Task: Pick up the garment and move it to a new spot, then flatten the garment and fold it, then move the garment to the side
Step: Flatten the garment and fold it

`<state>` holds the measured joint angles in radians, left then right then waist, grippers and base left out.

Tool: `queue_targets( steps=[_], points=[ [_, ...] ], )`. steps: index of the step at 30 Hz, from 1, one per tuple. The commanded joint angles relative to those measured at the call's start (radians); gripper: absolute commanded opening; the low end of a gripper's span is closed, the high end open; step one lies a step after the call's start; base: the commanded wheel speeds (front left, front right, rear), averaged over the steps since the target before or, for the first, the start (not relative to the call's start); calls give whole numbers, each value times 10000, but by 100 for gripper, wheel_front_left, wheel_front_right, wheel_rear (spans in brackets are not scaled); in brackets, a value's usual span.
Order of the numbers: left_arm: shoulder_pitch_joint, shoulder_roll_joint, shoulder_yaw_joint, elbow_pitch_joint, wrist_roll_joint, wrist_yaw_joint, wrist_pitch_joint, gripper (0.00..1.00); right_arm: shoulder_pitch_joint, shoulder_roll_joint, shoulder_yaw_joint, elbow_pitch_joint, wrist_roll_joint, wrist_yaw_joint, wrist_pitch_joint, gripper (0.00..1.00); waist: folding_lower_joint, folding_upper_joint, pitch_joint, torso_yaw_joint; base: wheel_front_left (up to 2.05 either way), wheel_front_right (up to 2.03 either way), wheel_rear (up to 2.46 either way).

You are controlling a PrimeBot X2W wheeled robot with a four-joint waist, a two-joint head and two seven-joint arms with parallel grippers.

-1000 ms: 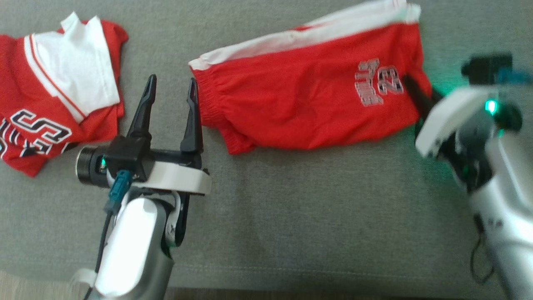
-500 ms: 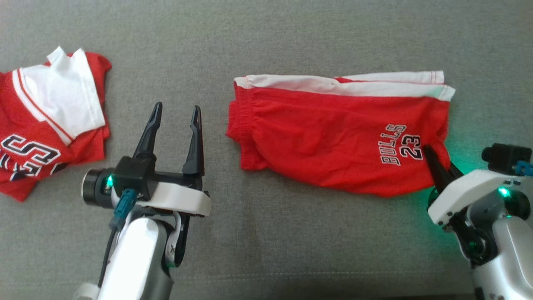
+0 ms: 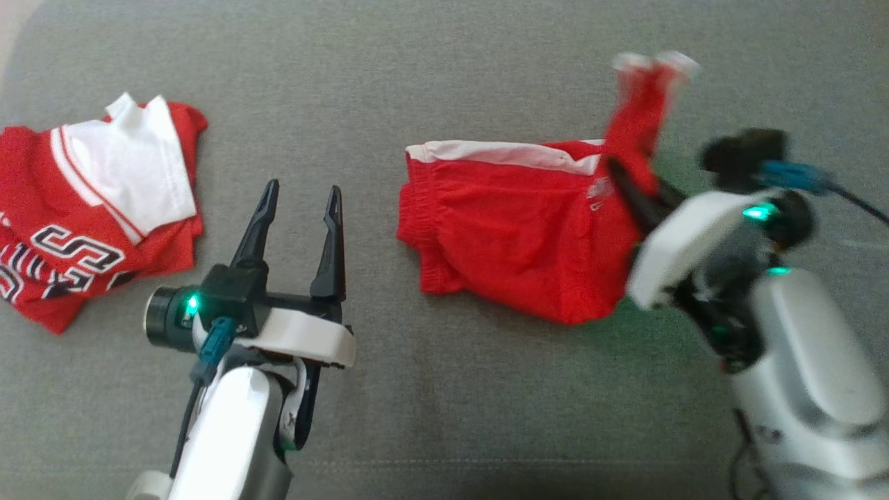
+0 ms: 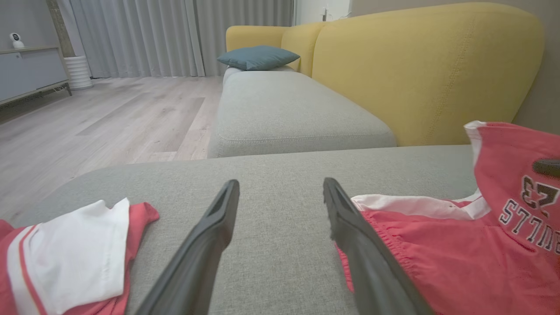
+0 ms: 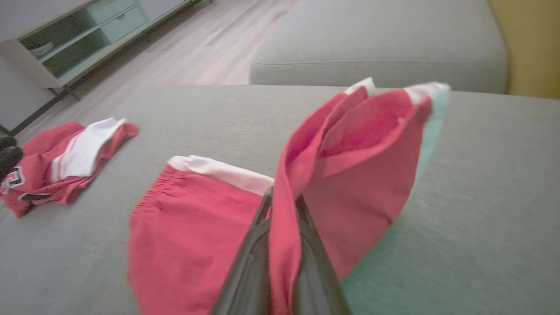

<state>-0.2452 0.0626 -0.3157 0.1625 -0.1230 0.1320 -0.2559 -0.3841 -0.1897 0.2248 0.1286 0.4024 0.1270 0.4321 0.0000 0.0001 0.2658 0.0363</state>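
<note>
Biggest first: one broad grey seat cushion (image 3: 444,62) carries all the action, and in the left wrist view there's a second grey seat beyond it, yellow backrests (image 4: 420,74) behind, and one teal pillow (image 4: 258,57) at the far end.

Two red-and-white garments on the cushion, well apart. The red shorts (image 3: 514,243) sit right of centre in the head view, long axis running left to right. The gathered waistband is the left end and the white side stripe runs along the far edge. The right end, the leg hems, is up off the cushion, standing tall with its white trim at the top, while the waistband half lies flat. The second garment, a crumpled red jersey (image 3: 90,208) with a white panel, lies off at the far left.

Two grippers. The right gripper (image 5: 282,205) has its fingers pressed together on that raised fold of the shorts, red cloth pinched between them; its arm looks blurred. The left gripper (image 3: 303,191) has its fingers spread wide and holds nothing, between the two garments, tips close to the waistband.
</note>
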Motion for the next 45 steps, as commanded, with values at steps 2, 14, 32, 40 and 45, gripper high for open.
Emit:
queue_targets(
  steps=[2, 14, 32, 40, 45],
  points=[
    [-2, 102, 214, -284, 22, 13, -59, 100, -575, 357, 1004, -429, 79, 37, 282, 0, 0, -1, -110, 208, 0, 0, 0],
    [45, 2, 86, -226, -98, 39, -59, 100, -1019, 1260, 3776, 1521, 876, 37, -541, 100, 0, -1, -84, 929, 0, 0, 0],
    [319, 146, 442, -256, -9, 203, -59, 100, 911, 202, 437, -771, -335, 37, -4453, 100, 0, -1, -392, 264, 0, 0, 0],
    [661, 515, 673, -298, 51, 323, -59, 100, 2708, 498, -1766, -1673, -1303, 37, -4458, 100, 0, -1, -881, -152, 0, 0, 0],
    [1022, 767, 696, -369, 93, 377, 24, 100, 3386, 785, -1968, -2028, -1475, 37, -4237, 100, 0, -1, -1350, -281, 0, 0, 0]
  ],
)
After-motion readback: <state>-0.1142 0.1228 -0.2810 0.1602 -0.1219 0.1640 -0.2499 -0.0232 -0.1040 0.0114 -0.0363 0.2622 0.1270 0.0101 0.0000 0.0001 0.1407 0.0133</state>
